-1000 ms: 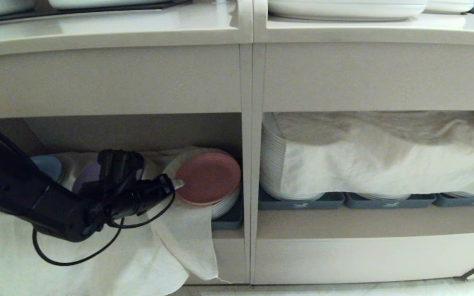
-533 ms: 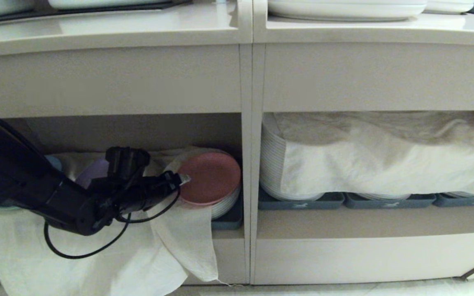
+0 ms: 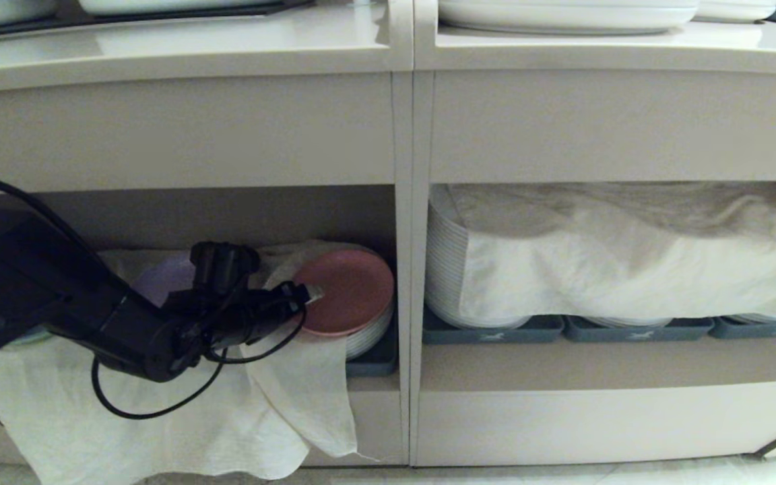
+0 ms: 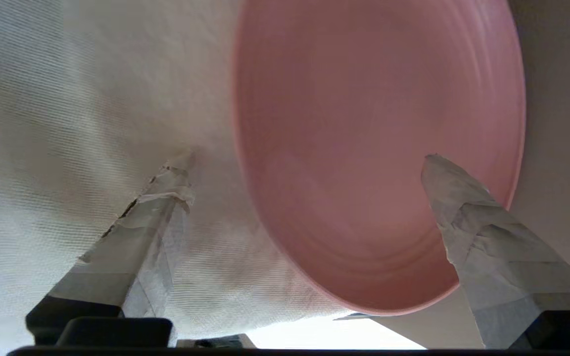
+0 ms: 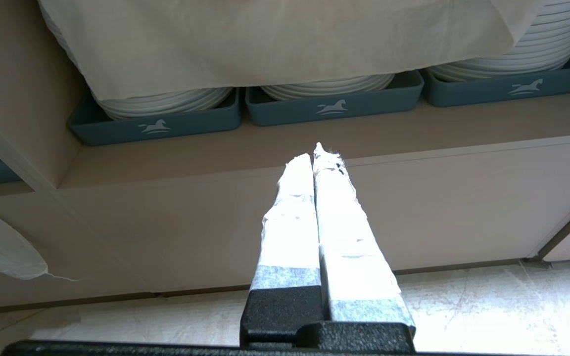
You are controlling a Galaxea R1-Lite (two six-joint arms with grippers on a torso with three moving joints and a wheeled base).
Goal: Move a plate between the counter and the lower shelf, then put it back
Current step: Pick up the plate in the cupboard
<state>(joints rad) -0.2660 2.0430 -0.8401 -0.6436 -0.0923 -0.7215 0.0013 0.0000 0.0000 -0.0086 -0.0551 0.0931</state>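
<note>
Left wrist view shows the left gripper (image 4: 305,163) with its taped fingers (image 4: 463,198) spread wide — one over the pink plate (image 4: 379,148), one on the white cloth (image 4: 77,123). That plate tops a white stack in the lower shelf (image 3: 226,215). Right gripper (image 5: 316,153), fingers pressed together, hangs before the neighbouring cubby.

Pink plate (image 3: 351,289), white cloth (image 3: 159,417), beige counter (image 3: 226,47), grey-blue trays (image 3: 489,330) bearing white horse marks, perhaps lilac plate (image 3: 166,283)
</note>
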